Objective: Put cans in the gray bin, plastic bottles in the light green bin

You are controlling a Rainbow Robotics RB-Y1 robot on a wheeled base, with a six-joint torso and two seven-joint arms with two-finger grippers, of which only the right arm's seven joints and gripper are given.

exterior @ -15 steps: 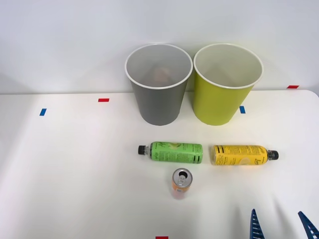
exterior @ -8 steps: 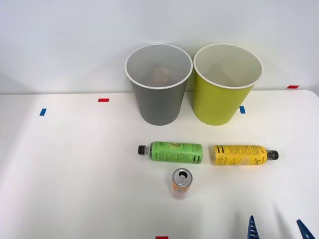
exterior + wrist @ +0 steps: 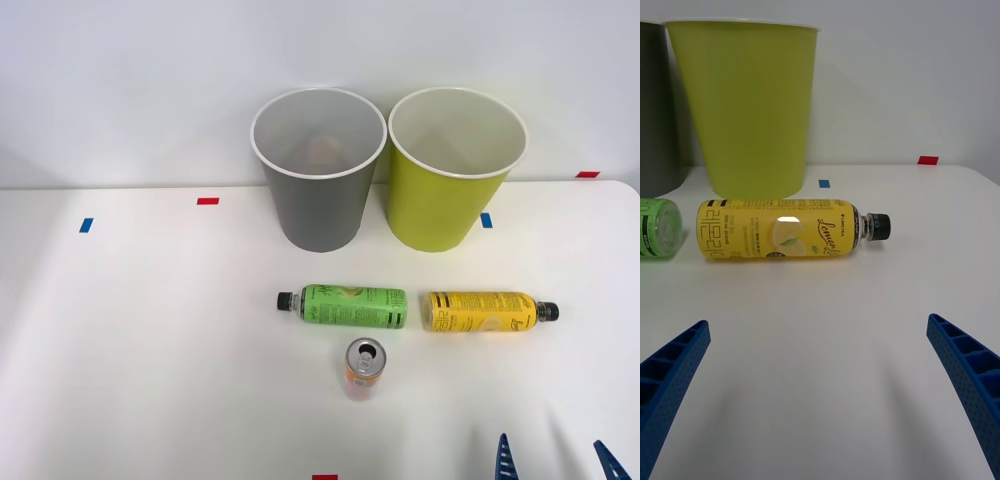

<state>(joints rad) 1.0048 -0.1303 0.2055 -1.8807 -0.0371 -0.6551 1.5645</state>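
The gray bin (image 3: 318, 170) and the light green bin (image 3: 455, 168) stand side by side at the table's back; something reddish lies inside the gray one. Two plastic bottles lie on their sides in front: a green-label bottle (image 3: 345, 305) and a yellow-label bottle (image 3: 488, 311). An orange-and-white can (image 3: 364, 367) stands upright nearer me. My right gripper (image 3: 556, 462) is open at the front right edge, well short of the yellow bottle (image 3: 786, 229). In the right wrist view its blue fingers (image 3: 670, 371) stand wide apart, nothing between them, facing the light green bin (image 3: 749, 105).
Small blue tape marks (image 3: 86, 225) and red tape marks (image 3: 208, 201) dot the white table (image 3: 150, 350). The table's right edge curves away past the yellow bottle's cap. A white wall stands right behind the bins.
My right gripper has drawn back a little toward the front edge, so less of its fingers shows. The bottles, can and bins have not moved.
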